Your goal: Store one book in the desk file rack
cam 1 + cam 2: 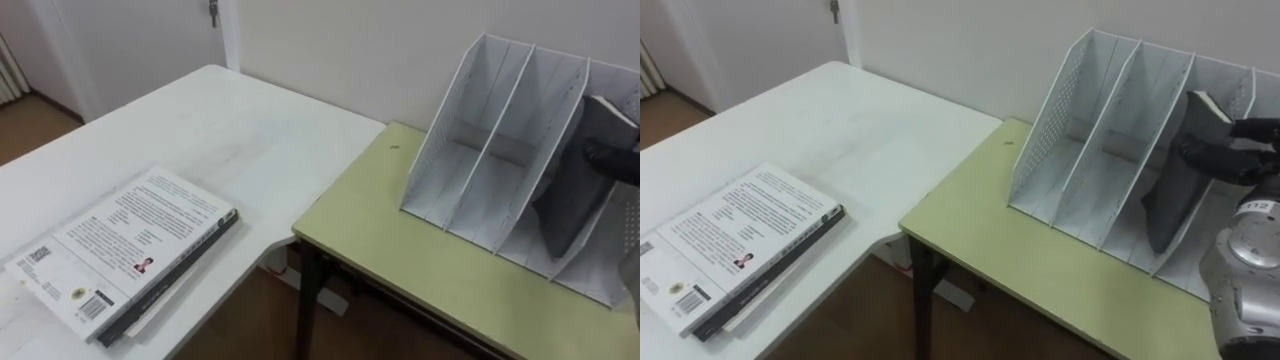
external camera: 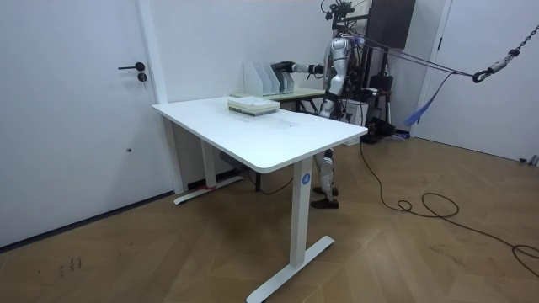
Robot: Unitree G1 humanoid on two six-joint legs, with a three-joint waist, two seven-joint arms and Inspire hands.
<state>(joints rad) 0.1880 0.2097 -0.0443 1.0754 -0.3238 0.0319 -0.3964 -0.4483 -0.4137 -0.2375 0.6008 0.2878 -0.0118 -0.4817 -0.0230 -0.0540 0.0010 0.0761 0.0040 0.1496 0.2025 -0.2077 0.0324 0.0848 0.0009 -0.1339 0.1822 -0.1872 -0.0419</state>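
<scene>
A white file rack with several slots stands on a pale green desk. A dark grey book stands tilted in the rack's third slot from the left, with its lower end down inside the slot. My right hand comes in from the right, and its dark fingers are curled round the book's upper edge. In the room view I stand behind the white table, with this arm stretched out to the rack.
A stack of books with a white printed cover on top lies near the front left of the white table. The green desk butts against that table's right side. A wall rises directly behind the rack.
</scene>
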